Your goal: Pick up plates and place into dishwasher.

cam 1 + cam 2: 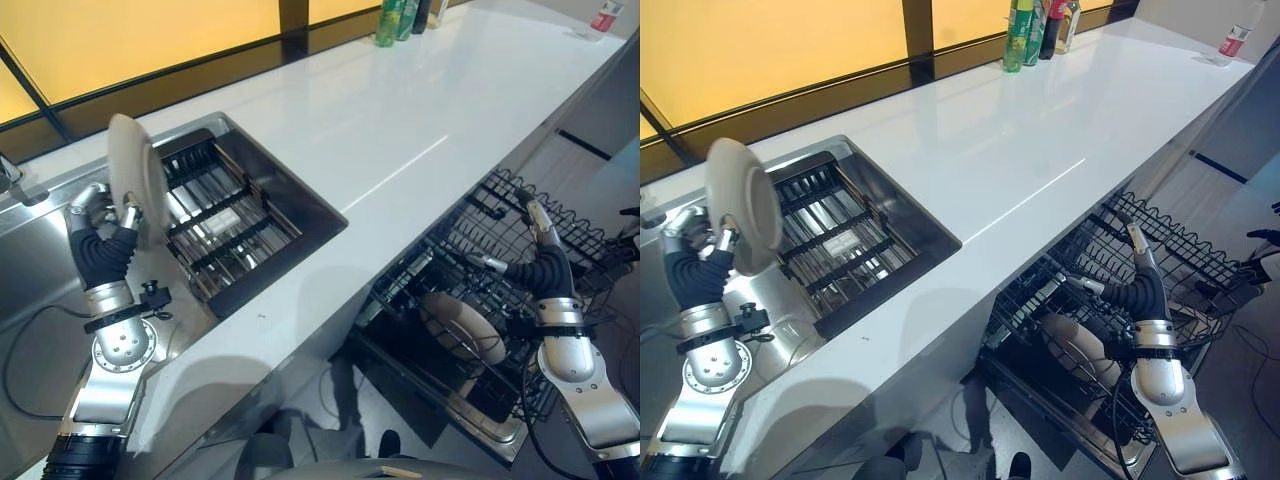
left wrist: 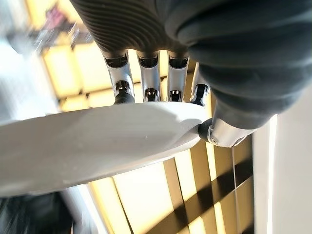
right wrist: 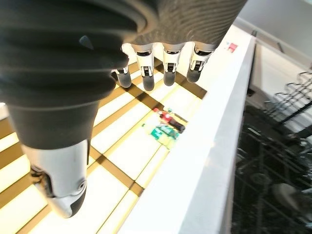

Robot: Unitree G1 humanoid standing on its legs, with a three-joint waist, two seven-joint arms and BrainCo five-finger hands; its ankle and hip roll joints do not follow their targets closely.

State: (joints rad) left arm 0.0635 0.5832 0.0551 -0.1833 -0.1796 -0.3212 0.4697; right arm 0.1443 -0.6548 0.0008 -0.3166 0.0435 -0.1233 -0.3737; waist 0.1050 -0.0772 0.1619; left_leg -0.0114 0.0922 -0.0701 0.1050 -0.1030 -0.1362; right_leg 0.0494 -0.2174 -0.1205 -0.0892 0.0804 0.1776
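Note:
My left hand holds a white plate upright on edge above the sink, left of the dark drying rack. In the left wrist view the fingers lie behind the plate and the thumb pinches its rim. A second white plate stands in the dishwasher's pulled-out lower rack. My right hand hovers over that rack with fingers straight, empty; its fingers show spread in the right wrist view.
A white counter runs between sink and dishwasher. Bottles stand at its far edge and a small bottle at the far right end. The steel sink basin lies at the left with a tap.

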